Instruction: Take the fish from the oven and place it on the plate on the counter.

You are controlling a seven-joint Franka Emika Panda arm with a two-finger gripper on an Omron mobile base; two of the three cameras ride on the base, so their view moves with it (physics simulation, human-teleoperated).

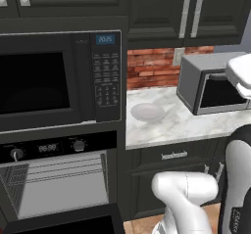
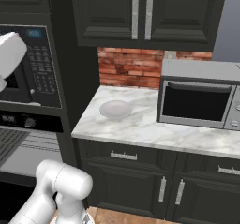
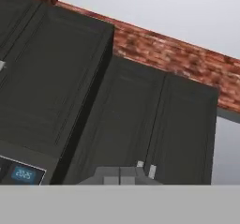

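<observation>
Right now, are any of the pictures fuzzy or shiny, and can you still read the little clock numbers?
Left base view: soft and pixelly, the microwave clock still readable in blue, the oven display dim. Right base view: even light, no glare, faint shade under the plate. Hand view: tilted, the upper cabinets slanting, the blue clock smudged.

A home kitchen, plainly. At the left of the frame a black keypad microwave (image 1: 59, 76) is built in above a black oven (image 1: 56, 176) standing open, its wire racks showing. Right of centre, a marble counter (image 1: 181, 125) tops dark cabinets (image 2: 140, 181) with silver handles, backed by a red brick wall (image 2: 129, 68). A plate (image 1: 147, 112) and a grey microwave (image 2: 199, 96) sit on it.
</observation>
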